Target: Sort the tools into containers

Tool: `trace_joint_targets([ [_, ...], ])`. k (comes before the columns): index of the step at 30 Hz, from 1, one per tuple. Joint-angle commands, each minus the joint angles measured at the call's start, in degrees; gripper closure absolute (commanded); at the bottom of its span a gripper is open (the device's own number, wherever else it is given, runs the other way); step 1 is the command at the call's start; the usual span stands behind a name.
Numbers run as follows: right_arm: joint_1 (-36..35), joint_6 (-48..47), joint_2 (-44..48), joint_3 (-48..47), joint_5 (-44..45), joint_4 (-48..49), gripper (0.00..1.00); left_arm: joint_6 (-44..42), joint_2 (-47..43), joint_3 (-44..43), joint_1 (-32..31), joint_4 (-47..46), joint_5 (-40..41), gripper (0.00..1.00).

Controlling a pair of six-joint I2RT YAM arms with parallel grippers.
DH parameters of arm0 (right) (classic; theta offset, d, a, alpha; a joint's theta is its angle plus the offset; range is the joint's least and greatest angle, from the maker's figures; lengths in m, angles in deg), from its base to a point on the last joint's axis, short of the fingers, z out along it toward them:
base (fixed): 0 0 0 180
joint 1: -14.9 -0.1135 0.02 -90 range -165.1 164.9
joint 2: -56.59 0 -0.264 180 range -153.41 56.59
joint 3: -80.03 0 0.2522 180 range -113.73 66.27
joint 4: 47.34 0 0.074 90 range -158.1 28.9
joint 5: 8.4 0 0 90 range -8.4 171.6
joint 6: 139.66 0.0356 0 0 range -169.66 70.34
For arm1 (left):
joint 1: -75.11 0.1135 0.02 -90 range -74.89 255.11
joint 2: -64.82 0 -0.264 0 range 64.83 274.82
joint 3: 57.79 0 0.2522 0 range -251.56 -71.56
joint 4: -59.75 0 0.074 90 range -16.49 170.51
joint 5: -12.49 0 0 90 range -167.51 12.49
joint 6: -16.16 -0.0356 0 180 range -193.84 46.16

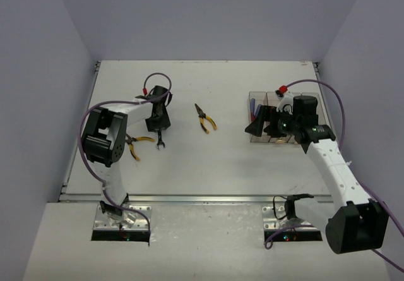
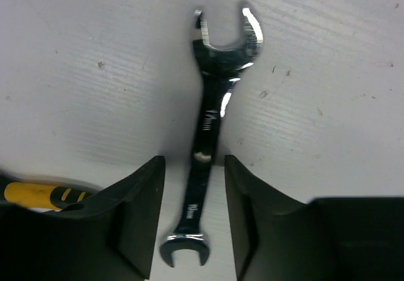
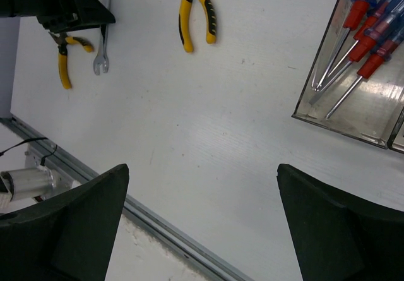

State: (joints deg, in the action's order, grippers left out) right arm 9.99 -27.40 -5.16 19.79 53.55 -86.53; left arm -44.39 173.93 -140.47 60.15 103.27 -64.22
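A white table [image 1: 252, 173] carries two robot arms. At the right side sit the containers [image 3: 363, 120], clear bins joined in a row; one holds blue-handled screwdrivers [image 3: 360, 47]. The right gripper [image 3: 202, 170] hangs near them, spread wide and empty. Two yellow-handled pliers lie loose, one mid-table [image 1: 205, 118], one beside the left arm [image 1: 136, 145].

The left gripper [image 1: 160, 129] is down over a silver wrench [image 2: 211, 104] lying flat on the table. Its jaws straddle the shank part-open, a gap showing on each side.

A good pickup likely means pinching the narrow shank squarely, staying centred so the wrench does not swing, and lifting clear of the nearby pliers.

Stamped size marks on the shank end in "mm"; the digits are unclear. No brand is readable.
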Motion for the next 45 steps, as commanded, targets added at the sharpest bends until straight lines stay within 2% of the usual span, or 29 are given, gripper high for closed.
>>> trace_joint_targets([
  [1,0.1,0.2,2.1,-1.3,-2.1,2.2,0.01,0.2,3.5,1.1,0.2,0.3,-2.2,0.69],
  [3,0.2,0.6,2.4,-1.4,-3.4,2.3,0.01,0.3,3.6,2.1,0.1,0.2,-2.7,0.83],
  [4,0.2,0.7,2.5,-1.4,-3.6,2.7,0.01,0.3,3.6,2.4,0.1,0.0,-2.7,0.83],
  [6,0.2,3.3,2.7,-0.3,-8.4,6.2,0.01,-0.4,4.0,3.2,0.1,-0.6,-3.9,0.98],
  [7,0.2,5.5,2.9,0.7,-10.4,8.7,0.01,-0.9,4.4,3.6,0.1,-0.8,-4.5,1.0],
  [12,0.2,10.2,1.5,3.4,-19.0,15.2,0.01,-2.5,6.7,3.9,-1.2,-0.3,-4.7,1.0],
  [17,0.2,10.2,-0.2,2.6,-20.3,14.3,0.01,-2.3,6.7,4.4,-2.1,-0.1,-4.8,1.0],
  [20,0.1,11.7,0.3,3.9,-21.1,16.7,0.01,-1.5,4.8,5.7,-2.2,-1.1,-5.3,1.0],
  [22,-0.8,13.1,0.4,6.3,-22.6,19.6,0.01,-0.3,0.4,7.2,-2.3,-2.5,-7.1,1.0],
  [25,-5.5,14.8,-1.0,8.2,-16.9,23.0,0.01,2.8,-7.3,10.0,-3.6,-5.4,-8.3,1.0],
  [28,-13.5,15.5,-4.3,9.4,-9.7,26.1,0.01,5.2,-11.9,11.1,-5.5,-6.5,-9.3,1.0],
  [31,-21.2,18.0,-9.4,11.2,-5.2,34.6,0.01,7.2,-15.0,12.2,-7.9,-7.5,-9.9,1.0],
  [40,-30.2,20.9,-30.2,4.9,0.9,49.0,0.09,12.5,-22.4,12.9,-14.5,-8.7,-10.7,1.0],
  [45,-33.0,24.2,-34.4,3.2,2.6,54.9,0.13,17.0,-26.3,14.1,-17.0,-10.2,-10.1,1.0],
])
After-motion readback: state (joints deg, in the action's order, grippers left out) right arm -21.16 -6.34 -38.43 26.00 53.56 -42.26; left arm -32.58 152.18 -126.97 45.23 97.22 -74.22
